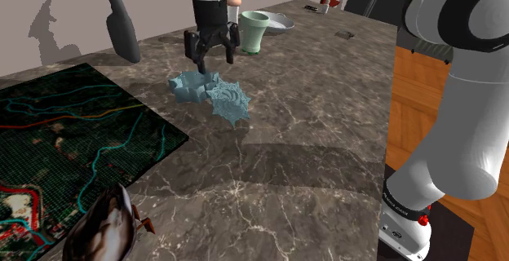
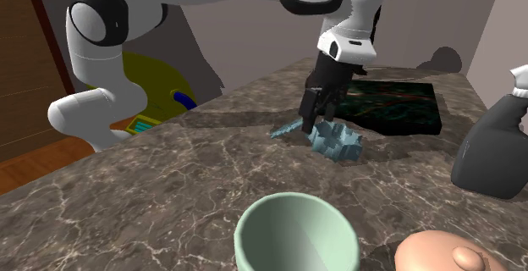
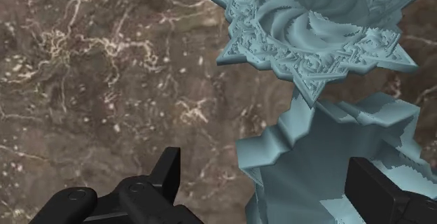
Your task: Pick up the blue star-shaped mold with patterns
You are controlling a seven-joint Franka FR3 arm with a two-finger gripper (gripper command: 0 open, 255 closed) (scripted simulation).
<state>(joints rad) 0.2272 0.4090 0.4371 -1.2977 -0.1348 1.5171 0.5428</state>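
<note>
feel: we figure the patterned star mold [image 3: 315, 26] is light, stiff, spiky
hold: pinch rim between 2 points
gripper [image 3: 266, 161]: wide open, empty

Pale blue star-shaped mold [image 1: 229, 103], spiky-pointed, with ornate relief round the rim and a swirl in the hollow. Rests hollow side up on the brown marbled desk [image 1: 310, 161], touching a plainer stepped mold [image 1: 191, 85] of like colour.

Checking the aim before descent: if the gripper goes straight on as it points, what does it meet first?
Likely the plain stepped blue mold, lying ahead of the open gripper, not the patterned star mold beside it.
</note>
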